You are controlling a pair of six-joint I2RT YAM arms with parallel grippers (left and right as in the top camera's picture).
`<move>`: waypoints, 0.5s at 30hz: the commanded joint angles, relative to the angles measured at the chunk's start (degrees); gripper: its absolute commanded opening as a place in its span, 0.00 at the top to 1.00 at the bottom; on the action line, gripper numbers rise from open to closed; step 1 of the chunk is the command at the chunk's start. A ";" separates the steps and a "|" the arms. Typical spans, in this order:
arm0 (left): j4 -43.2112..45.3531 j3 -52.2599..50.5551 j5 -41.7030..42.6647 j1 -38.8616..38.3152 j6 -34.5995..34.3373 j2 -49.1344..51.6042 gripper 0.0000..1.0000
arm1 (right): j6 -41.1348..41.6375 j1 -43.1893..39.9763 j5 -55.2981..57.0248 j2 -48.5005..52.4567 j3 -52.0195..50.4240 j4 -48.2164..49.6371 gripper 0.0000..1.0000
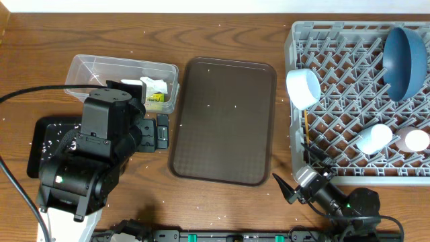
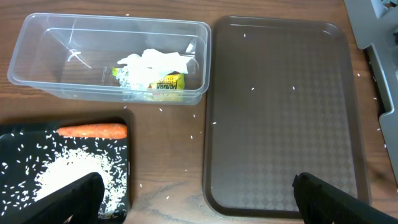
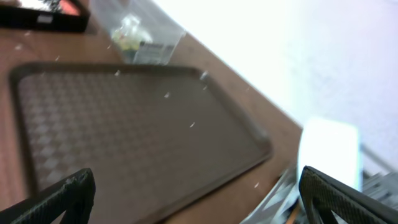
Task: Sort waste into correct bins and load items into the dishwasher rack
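The clear tub holds the white tissue and the green-and-silver wrapper. The black tray holds the carrot and the white rice. No brown food lump shows. The grey rack holds the dark blue plate, the white bowl, two cups and the chopsticks. My left gripper is open and empty, between the black tray and the serving tray. My right gripper is open and empty at the rack's front left corner.
The dark brown serving tray lies between the tub and the rack, with a few rice grains on it. Loose grains dot the wooden table. My left arm covers much of the black tray in the overhead view.
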 commanded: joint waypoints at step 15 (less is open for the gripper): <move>0.00 0.20 -0.68 0.31 0.94 -0.04 0.02 | 17.84 -0.52 9.86 -0.52 -5.57 13.86 0.01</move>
